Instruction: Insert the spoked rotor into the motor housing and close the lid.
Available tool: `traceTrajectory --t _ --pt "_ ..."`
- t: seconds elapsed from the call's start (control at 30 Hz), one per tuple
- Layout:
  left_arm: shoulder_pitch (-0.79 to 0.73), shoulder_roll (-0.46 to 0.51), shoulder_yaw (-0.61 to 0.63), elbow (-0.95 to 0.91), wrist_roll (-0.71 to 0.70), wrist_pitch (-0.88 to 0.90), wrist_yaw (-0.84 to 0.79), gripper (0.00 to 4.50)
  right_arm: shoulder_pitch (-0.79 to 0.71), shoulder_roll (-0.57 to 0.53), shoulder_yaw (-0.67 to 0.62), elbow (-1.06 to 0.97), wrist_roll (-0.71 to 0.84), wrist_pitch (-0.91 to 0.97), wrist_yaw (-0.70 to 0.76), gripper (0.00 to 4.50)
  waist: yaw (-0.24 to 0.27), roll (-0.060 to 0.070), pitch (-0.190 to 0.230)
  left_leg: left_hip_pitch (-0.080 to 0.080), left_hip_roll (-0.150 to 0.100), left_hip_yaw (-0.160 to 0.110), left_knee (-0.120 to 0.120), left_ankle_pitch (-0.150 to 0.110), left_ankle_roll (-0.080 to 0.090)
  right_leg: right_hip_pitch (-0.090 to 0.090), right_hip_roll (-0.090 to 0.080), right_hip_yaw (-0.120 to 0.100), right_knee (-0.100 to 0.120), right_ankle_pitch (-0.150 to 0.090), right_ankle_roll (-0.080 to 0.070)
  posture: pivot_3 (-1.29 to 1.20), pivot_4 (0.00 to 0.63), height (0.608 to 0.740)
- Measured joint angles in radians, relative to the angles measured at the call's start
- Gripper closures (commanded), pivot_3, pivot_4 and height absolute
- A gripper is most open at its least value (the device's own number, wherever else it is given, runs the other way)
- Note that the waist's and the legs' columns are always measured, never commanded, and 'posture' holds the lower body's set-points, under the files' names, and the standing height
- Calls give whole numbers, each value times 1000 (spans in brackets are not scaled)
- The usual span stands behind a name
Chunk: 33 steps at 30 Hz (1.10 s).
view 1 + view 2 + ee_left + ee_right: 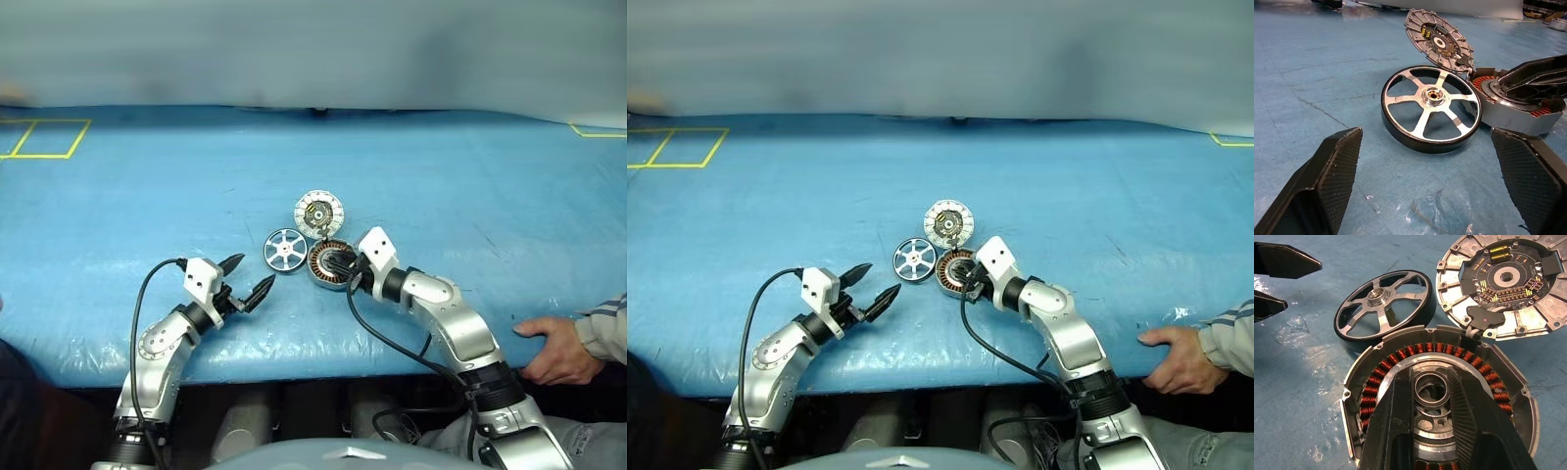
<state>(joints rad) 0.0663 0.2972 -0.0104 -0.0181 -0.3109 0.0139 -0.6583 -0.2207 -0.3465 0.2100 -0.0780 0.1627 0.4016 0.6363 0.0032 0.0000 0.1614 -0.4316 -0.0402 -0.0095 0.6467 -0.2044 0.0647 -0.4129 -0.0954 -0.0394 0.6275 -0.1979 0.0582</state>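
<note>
The spoked rotor lies flat on the blue table, a silver wheel with a dark rim. Just right of it sits the motor housing, copper windings ringing its inside. The lid stands swung back from the housing's far edge, its whitish segmented inside showing. My right gripper reaches into the housing, its fingers nearly together on either side of the centre hub ring. My left gripper stands wide open, a little in front and to the left of the rotor, touching nothing.
A person's hand rests on the table's front edge at the right. Yellow tape squares mark the far left of the blue table cover. Black cables hang from both wrists.
</note>
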Motion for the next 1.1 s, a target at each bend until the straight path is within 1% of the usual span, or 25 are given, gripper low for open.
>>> traceTrajectory --t 0.63,0.7,0.73,0.83,1.1 --pt "0 0 -1 1 0 0 1 0 0 -6 -1 -2 -13 0 2 3850 1 0 0 0 0 0 0 0 0 0 0 0 0 0 0 0 150 740" --pt "0 0 -1 1 0 0 1 0 0 -7 -1 -3 -13 0 5 3122 1 0 0 0 0 0 0 0 0 0 0 0 0 0 0 0 150 740" --pt "0 0 -1 1 0 0 1 0 0 -9 -1 -4 -13 1 7 2899 1 0 0 0 0 0 0 0 0 0 0 0 0 0 0 0 150 740" --pt "0 0 -1 1 0 0 1 0 0 -9 -1 -5 -15 1 10 1926 1 0 0 0 0 0 0 0 0 0 0 0 0 0 0 0 150 740" --pt "0 0 -3 1 1 0 1 0 1 4 -3 -10 6 1 16 1926 1 0 0 0 0 0 0 0 0 0 0 0 0 0 0 0 150 740"
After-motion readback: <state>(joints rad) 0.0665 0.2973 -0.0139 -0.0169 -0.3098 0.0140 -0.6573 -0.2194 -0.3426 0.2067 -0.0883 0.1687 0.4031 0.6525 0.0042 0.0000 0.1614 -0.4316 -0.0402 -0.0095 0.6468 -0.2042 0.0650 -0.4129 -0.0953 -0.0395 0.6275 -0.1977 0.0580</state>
